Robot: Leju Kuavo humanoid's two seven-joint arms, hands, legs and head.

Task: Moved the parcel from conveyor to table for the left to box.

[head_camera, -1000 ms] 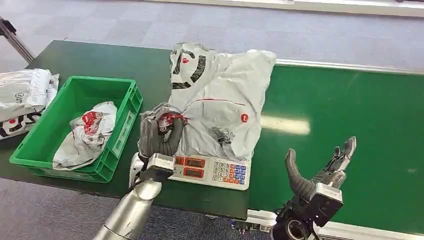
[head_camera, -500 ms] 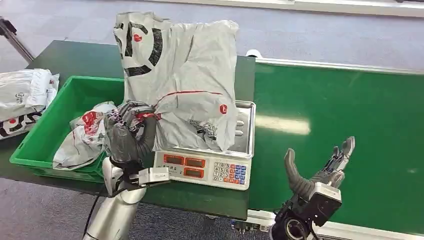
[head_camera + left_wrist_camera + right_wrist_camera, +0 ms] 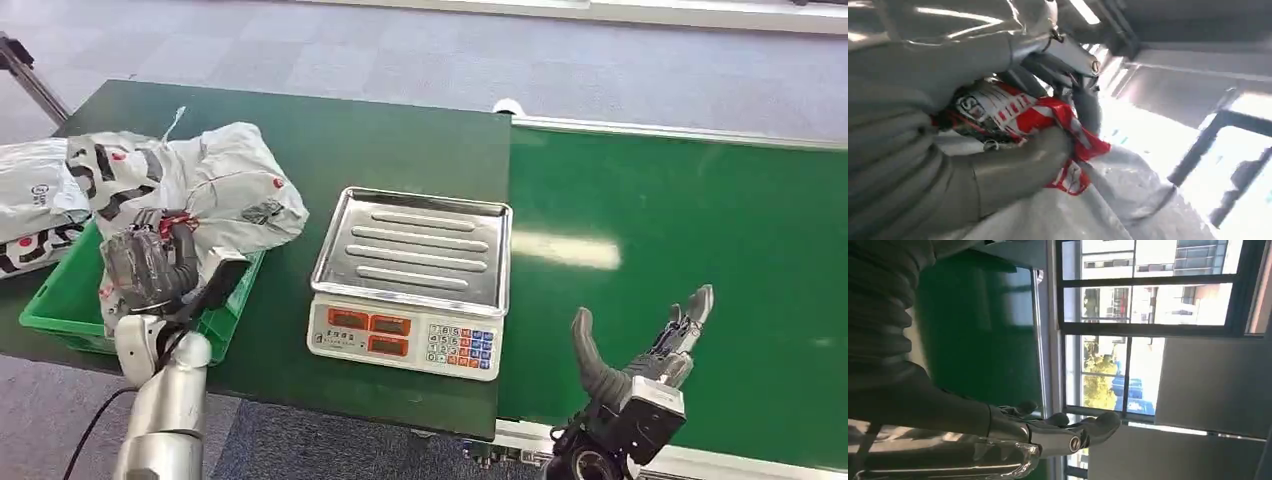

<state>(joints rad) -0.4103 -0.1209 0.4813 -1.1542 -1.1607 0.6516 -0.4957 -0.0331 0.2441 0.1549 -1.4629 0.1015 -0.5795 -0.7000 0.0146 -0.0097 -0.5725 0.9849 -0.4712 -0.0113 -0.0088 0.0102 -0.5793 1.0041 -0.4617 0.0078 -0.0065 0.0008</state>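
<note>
Dark green table (image 3: 400, 150) on the left, bright green conveyor belt (image 3: 700, 230) butted up against it on the right, grey floor beyond. The left hand (image 3: 150, 265) is out over the green plastic crate (image 3: 60, 305) at the table's left end, silver forearm rising from below, fingers curled tight around a bunched red-printed fold of the crumpled grey plastic mailer parcel (image 3: 215, 185) — the left wrist view shows that fold (image 3: 1043, 117) wedged between thumb and fingers. The rest of the bag slumps over the crate's far corner, beside more grey mailers (image 3: 40, 195) lying on the table. Half a second ago the parcel was hoisted up above the white electronic scale (image 3: 410, 280); now its steel tray sits bare and the arm has swung left. The right hand (image 3: 650, 345) hasn't budged — palm up over the belt's near edge, fingers spread, holding nothing.
</note>
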